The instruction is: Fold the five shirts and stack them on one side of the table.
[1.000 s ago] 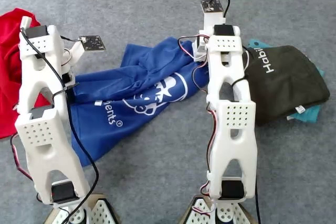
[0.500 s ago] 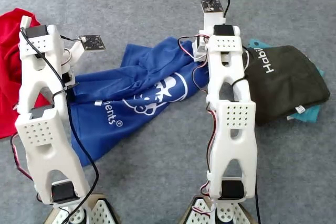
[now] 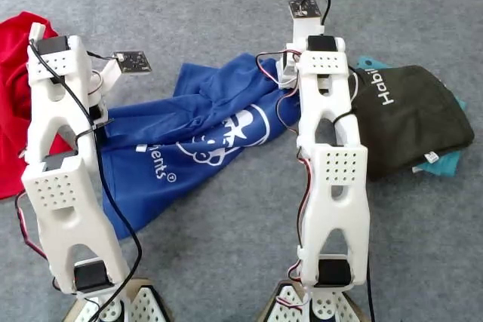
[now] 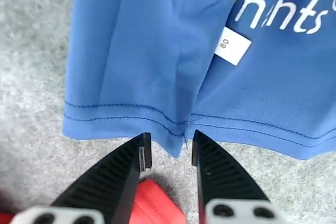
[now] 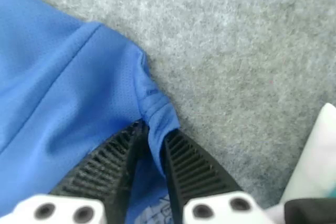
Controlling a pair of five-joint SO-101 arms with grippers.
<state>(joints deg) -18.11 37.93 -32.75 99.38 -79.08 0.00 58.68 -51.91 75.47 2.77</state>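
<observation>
**Blue shirt spread between the two arms, one corner pinched**

The blue shirt (image 3: 204, 137) lies rumpled and unfolded in the middle of the grey felt table (image 3: 226, 20), stretched on a slant between the two arms. Its white print faces up. Its far end reaches up to the right arm (image 3: 332, 171), and its near end runs under the left arm (image 3: 64, 186).

At the right arm's end, the right gripper (image 5: 152, 135) has its two black jaws drawn close together on a narrow fold at the shirt's edge. The blue cloth fills the slim gap between them, with bare felt just beside.

At the other end, the left gripper (image 4: 168, 148) sits right at the stitched hem. Its jaws stand apart, and a small creased point of the hem pokes into the gap between the tips. From here I cannot tell whether either tip touches the cloth. A small white size tag (image 4: 232, 45) lies on the blue fabric a little way in from the hem.

A bit of the red shirt (image 4: 152, 203) shows under the left gripper. This shirt lies loose along the table's left edge, beside and partly beneath the left arm.

On the right side of the table sits a folded dark shirt (image 3: 411, 115), just beside the right arm. It rests on top of a teal shirt (image 3: 441, 164), whose edges peek out from under it.
</observation>
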